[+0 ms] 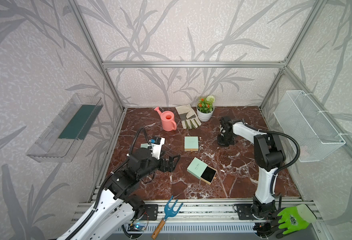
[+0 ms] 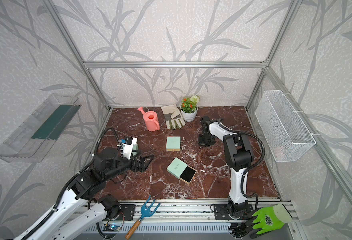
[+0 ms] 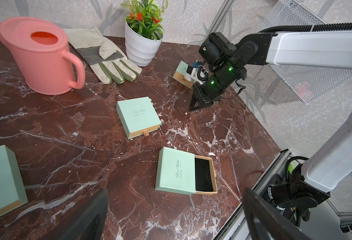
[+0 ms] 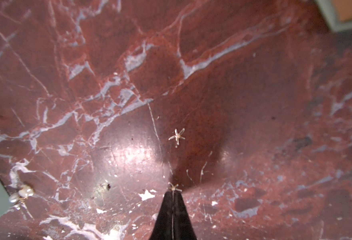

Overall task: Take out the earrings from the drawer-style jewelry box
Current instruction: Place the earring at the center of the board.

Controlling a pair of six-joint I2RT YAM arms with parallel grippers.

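My right jaws are together, tip down at the desk (image 4: 254,104); one star earring (image 4: 173,186) touches the tip, a second earring (image 4: 177,137) lies near. My left jaws hang wide apart, near the open box (image 1: 195,168).

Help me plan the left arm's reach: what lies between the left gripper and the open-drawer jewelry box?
Only bare marble tabletop between the left gripper and the jewelry box; both top views and the left wrist view show it.

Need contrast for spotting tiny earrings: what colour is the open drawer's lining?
Black. The open drawer's lining shows best in the left wrist view.
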